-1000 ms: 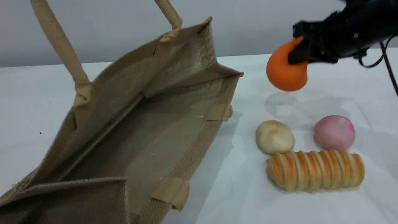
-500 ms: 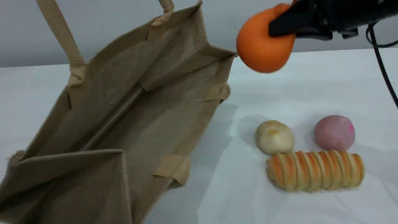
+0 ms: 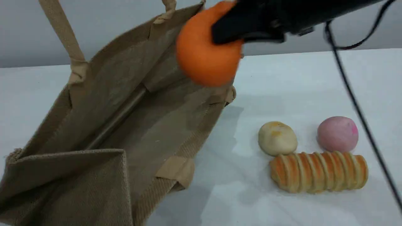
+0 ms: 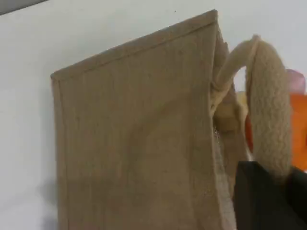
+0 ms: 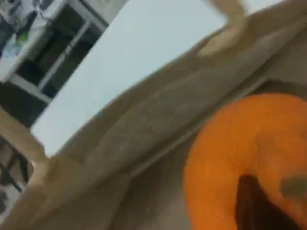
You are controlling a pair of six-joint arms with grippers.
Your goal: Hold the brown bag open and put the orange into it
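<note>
My right gripper [image 3: 230,31], clamped on the orange [image 3: 204,59], has swung it in from over the table [image 3: 314,81] to hang above the open mouth of the brown bag [image 3: 103,94]. My left gripper [image 4: 264,196], clenched on a handle [image 4: 271,105], keeps the bag open. Lowering and letting go look next.

Tan-brn bag [image 3: 119,72], vivid orange [image 3: 201,62] — pink ball [image 3: 337,134], orange-cream striped roll [image 3: 318,172]

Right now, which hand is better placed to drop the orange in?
Right. The right hand grips the orange above the open brown bag; the left hand is busy pinching its handle, holding it open.
</note>
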